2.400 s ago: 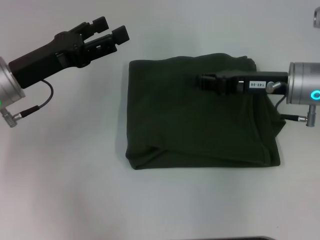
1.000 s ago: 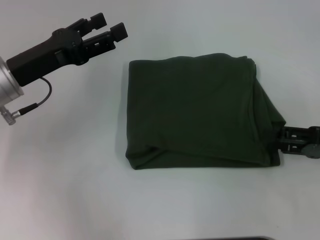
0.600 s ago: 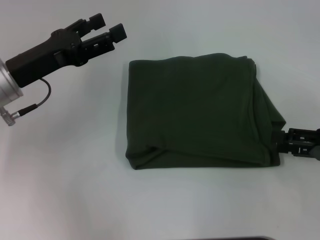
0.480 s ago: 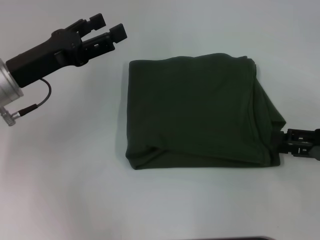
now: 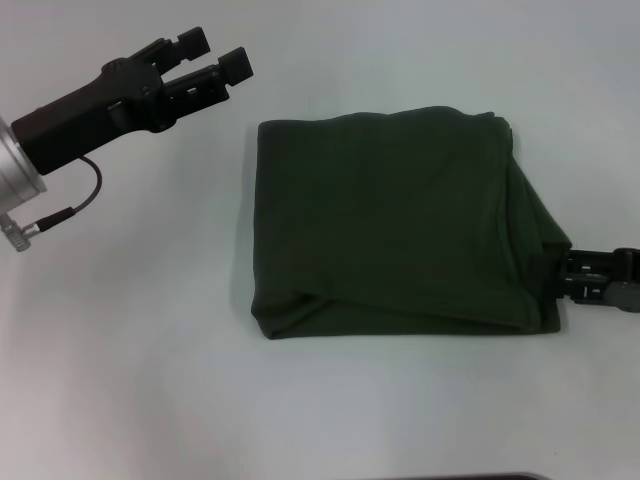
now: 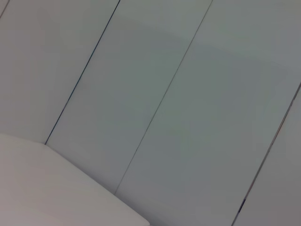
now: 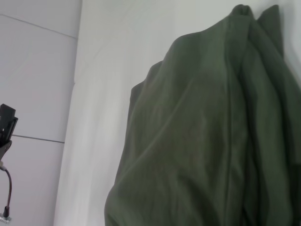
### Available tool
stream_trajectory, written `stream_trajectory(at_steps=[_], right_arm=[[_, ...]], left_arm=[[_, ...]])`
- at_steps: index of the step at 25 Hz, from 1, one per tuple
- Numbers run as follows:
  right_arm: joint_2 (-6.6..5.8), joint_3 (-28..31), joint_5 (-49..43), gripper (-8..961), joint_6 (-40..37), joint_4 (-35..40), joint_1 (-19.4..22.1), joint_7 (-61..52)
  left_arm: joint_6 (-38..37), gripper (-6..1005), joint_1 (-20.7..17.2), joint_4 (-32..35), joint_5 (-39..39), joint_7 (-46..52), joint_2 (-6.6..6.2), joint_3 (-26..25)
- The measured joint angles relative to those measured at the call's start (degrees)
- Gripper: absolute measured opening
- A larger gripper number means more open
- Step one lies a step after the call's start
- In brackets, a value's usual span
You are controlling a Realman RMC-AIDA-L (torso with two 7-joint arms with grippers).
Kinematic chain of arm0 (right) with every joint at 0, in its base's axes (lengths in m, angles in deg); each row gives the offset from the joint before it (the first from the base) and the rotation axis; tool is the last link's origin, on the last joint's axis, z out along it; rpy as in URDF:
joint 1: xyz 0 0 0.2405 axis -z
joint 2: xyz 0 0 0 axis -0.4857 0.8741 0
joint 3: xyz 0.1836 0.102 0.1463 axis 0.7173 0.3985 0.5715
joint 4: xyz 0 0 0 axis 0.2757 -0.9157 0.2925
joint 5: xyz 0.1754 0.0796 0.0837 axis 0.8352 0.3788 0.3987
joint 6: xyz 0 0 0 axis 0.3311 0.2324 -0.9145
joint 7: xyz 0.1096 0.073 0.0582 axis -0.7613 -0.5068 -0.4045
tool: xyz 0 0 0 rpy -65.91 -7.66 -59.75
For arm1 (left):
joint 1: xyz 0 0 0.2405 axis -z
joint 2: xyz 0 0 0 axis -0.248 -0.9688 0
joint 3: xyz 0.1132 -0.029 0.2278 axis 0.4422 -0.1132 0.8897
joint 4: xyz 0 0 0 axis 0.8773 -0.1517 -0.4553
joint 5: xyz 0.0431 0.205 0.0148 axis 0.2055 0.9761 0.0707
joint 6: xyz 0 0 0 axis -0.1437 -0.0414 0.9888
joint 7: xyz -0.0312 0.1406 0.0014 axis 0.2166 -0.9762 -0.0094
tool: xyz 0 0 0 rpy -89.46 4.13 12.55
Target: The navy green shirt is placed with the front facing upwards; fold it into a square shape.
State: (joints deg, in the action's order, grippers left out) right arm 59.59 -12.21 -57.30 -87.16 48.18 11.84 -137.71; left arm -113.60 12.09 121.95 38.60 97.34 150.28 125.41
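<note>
shirt: the navy green shirt is lying mid-worktop, already folded to a rough square, no lettering showing (front is tucked inside).
risk 1: my right hand is sitting low at the shirt's near right corner, touching or just beside the loose layered edge. If I'm dragging away while snagged, I'm pulling that corner out and spoiling the square.
risk 2: right edge is looking bunched, layers not flush, so any nudge there is likely fanning them open.
right hand state: cannot tell whether the fingers are apart or together, mostly out of frame.
left hand: my left hand is hovering above the worktop, well apart from the shirt's far left corner, fingers apart, holding nothing, arm angled in from the left.
</note>
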Motion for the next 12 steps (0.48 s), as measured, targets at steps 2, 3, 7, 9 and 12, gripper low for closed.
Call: stream_trajectory(at_steps=[2,3,7,9,12], right_arm=[[0.17,0.0,-0.6,767,0.4,0.0,-0.4,-0.1],[0.25,0.0,-1.2,767,0.6,0.0,-0.6,-0.2],[0.33,0.3,-2.8,767,1.3,-0.2,-1.4,-0.5],[0.32,0.3,-2.8,767,1.6,-0.3,-1.5,-0.5],[0.36,0.2,-2.9,766,2.2,-0.3,-1.8,-0.5]], left_arm=[[0.0,949,0.0,0.0,-0.1,0.0,0.00,0.0],[0.0,949,0.0,0.0,-0.1,0.0,0.00,0.0],[0.0,949,0.0,-0.1,-0.2,-0.1,-0.08,0.0],[0.0,949,0.0,-0.1,-0.2,-0.1,-0.08,0.0],[0.0,949,0.0,-0.2,-0.3,-0.1,-0.09,-0.1]])
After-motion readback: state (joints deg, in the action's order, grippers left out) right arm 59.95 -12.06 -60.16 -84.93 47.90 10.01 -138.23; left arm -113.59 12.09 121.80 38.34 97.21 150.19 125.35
